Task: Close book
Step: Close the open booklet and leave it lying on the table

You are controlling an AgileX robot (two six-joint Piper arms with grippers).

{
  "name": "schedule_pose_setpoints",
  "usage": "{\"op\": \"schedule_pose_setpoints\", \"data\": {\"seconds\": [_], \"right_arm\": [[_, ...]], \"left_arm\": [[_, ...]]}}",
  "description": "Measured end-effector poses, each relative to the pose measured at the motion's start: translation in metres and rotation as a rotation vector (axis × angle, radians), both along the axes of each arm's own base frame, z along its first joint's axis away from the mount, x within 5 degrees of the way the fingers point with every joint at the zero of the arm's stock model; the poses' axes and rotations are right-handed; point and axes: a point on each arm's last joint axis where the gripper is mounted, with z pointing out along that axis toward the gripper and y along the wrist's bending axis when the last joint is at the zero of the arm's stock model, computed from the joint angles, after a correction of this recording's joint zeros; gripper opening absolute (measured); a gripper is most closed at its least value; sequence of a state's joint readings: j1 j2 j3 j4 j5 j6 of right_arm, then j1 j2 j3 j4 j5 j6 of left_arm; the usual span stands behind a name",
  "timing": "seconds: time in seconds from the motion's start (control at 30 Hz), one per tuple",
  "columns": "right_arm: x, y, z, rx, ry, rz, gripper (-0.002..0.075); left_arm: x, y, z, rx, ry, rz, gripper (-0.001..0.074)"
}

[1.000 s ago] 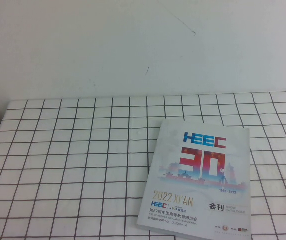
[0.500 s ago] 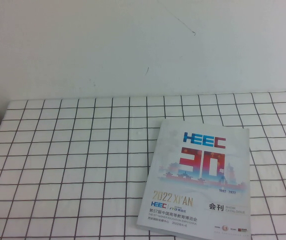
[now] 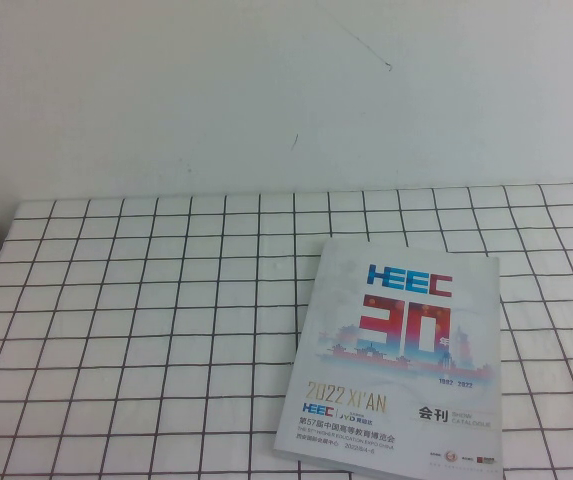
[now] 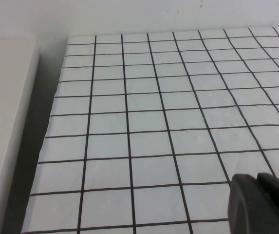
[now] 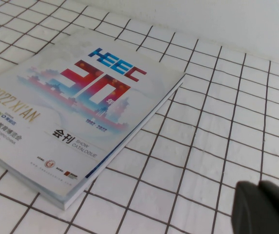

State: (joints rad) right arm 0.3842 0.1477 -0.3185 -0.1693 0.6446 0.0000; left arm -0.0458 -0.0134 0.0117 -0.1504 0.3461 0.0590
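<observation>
Lying closed on the bench (image 3: 116, 330), a book (image 3: 401, 350); right gripper (image 5: 266, 207) near it, left gripper (image 4: 262, 204) well apart; whether either is spread, I cannot tell.

book (image 3: 398, 352) cover | top: "HEEC", blue with red | centre: large red "30" | under it: "1992 - 2022" | lower part: gold "2022 XI'AN" | below: "第57届中国高等教育博览会" | beside: "会刊", "SHOW CATALOGUE" | smallest print: too small to read

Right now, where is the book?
High view: book lies closed, near right on the cloth; neither end effector is in this view.
</observation>
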Motion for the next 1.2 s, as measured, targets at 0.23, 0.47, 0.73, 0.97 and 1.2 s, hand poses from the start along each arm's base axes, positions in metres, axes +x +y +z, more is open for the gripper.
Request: {"op": "schedule_pose_setpoints", "data": {"seconds": [0.23,0.47,0.73,0.97,1.2], "right_arm": [[-0.001,-0.001,-0.002,0.01,-0.015,-0.008,-0.0003],[-0.004,-0.008,-0.033,0.022,-0.039,-0.17,-0.0003],[0.006,-0.011,-0.069,0.034,-0.131,-0.285,-0.0003],[0.007,-0.01,-0.079,0.048,-0.107,-0.286,-0.0003],[0.006,-0.01,-0.079,0.091,-0.101,-0.301,-0.0003]], "left_arm": [[0.0,0.0,0.0,0.0,0.0,0.0,-0.0003],[0.0,0.0,0.0,0.0,0.0,0.0,-0.0003],[0.0,0.0,0.0,-0.002,0.0,0.0,-0.0003],[0.0,0.0,0.0,-0.002,0.0,0.0,-0.0003],[0.0,0.0,0.0,-0.002,0.0,0.0,-0.0003]]}}
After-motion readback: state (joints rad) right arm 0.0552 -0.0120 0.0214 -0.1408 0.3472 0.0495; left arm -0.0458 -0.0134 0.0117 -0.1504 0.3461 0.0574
